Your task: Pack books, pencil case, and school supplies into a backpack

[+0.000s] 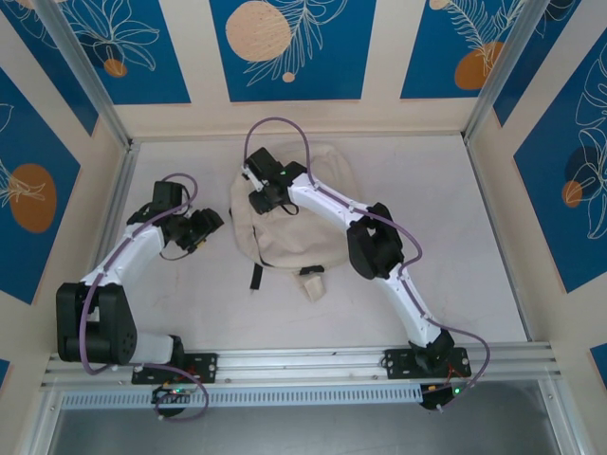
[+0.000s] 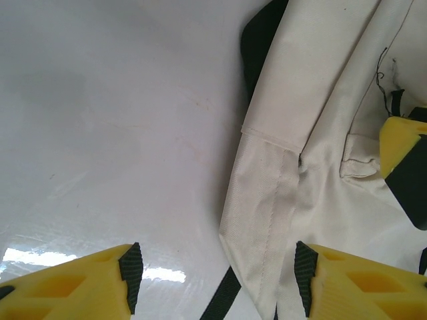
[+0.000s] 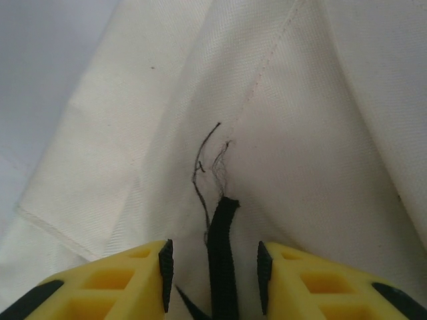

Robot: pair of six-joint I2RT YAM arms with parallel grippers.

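The left gripper is hovering, jaws parted, just left of the soft cream-white fabric backpack, while the right gripper, jaws unclamped, is straddling a frayed black strap and should be centring it before pinching.

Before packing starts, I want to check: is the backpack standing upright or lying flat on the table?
Lying flat: seen from above, the backpack is spread out on the table.

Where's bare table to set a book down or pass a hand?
Widest bare table: between the right arm and the right wall. Also the near strip between the backpack and the front rail, and the far-left corner. Crowded: the backpack's left side, where the left gripper and right gripper both sit.
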